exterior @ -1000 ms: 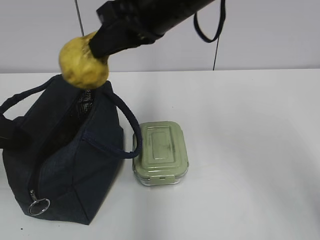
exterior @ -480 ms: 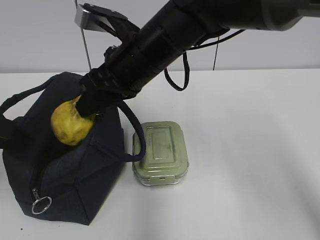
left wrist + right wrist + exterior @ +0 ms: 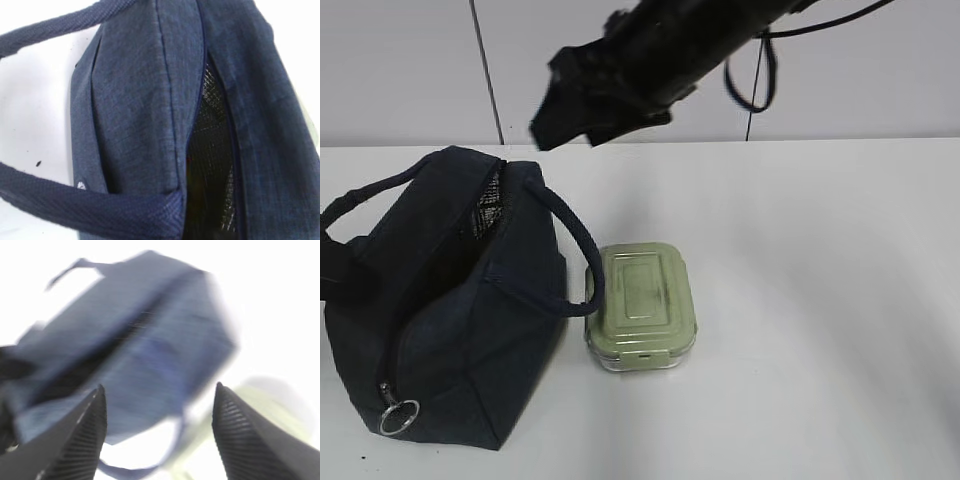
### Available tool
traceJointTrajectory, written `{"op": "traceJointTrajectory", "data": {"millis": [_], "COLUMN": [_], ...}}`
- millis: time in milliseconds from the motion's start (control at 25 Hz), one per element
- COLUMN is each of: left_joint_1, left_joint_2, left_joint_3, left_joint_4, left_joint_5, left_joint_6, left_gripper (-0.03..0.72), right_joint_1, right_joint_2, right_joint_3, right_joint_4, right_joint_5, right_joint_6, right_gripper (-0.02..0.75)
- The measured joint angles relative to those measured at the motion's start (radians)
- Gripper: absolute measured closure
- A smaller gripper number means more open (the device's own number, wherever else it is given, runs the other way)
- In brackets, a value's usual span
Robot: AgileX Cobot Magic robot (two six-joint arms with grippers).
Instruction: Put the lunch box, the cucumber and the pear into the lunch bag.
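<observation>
The navy lunch bag (image 3: 450,300) stands at the left with its top zipper open; the left wrist view looks into the dark opening (image 3: 212,165), and its contents cannot be made out. The sage-green lunch box (image 3: 642,305) sits on the table against the bag's right side. My right gripper (image 3: 548,122) is open and empty, high above the bag's far end; its fingertips (image 3: 95,405) are spread wide over the blurred bag (image 3: 130,345). The pear and the cucumber are out of view. A black shape at the left edge (image 3: 332,268) by the bag's handle may be my left gripper.
The white table (image 3: 820,300) stretches to the right of the lunch box. The bag's right handle (image 3: 582,262) loops over the lunch box's left edge. A metal ring pull (image 3: 398,416) hangs at the bag's near end.
The right gripper carried the pear down to the bag's opening, then rose back up empty. The pear no longer shows. The bag and the lunch box stayed put.
</observation>
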Motion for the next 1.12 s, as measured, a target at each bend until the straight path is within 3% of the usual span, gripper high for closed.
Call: {"op": "traceJointTrajectory", "data": {"millis": [200,480,720,1120], "left_joint_1": [0.000,0.000,0.000,0.000], "left_joint_2": [0.000,0.000,0.000,0.000], "left_joint_3": [0.000,0.000,0.000,0.000], "left_joint_4": [0.000,0.000,0.000,0.000], "left_joint_5": [0.002,0.002,0.002,0.003], "left_joint_6": [0.000,0.001,0.001,0.002], "left_gripper": [0.706,0.706,0.706,0.706], "right_joint_1": [-0.135,-0.262,-0.278,-0.278], "right_joint_2": [-0.003,0.033,0.160,0.228], "right_joint_3": [0.086,0.325,0.336,0.336], "right_joint_4": [-0.073,0.000,0.094,0.287], "right_joint_5": [0.005,-0.004,0.011,0.018], "right_joint_6": [0.093,0.033,-0.066,-0.218], "right_gripper": [0.227,0.223,0.153,0.149]}}
